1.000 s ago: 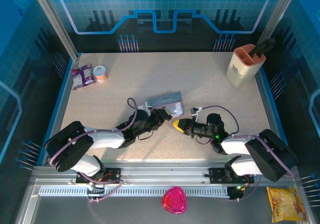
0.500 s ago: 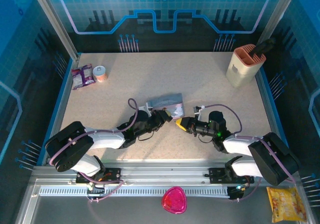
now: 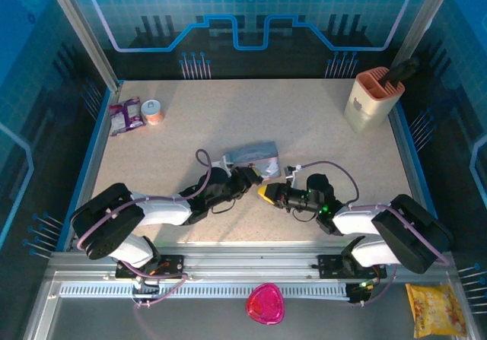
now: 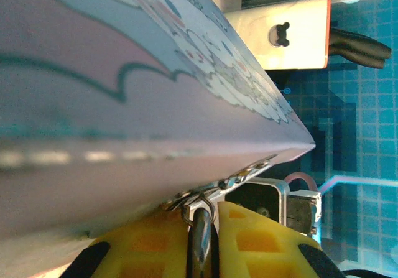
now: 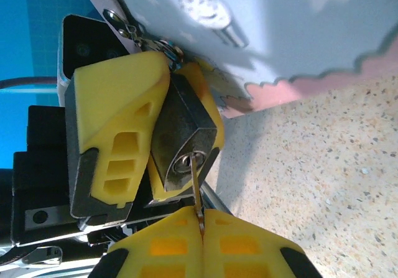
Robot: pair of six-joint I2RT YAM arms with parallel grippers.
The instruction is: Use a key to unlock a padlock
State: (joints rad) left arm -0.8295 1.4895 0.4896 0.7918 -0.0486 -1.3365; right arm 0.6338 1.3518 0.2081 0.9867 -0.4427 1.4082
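At the middle of the table, on the tin's 6 o'clock edge | padlock clenched in left claw | right claw at its 4 o'clock pinching the key, tip at keyhole (barely in, I reckon) | push straight, fully home, then twist gently

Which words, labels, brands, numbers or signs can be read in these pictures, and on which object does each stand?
No text can be read anywhere.
Pale blue rectangular cartoon tin: drawings only, no letters.
Purple snack packet: print too small.
Yellow snack bag: print too small.
Beige plastic holder: a cut-out mark, no letters.
Small dark metal padlock: no marking visible.
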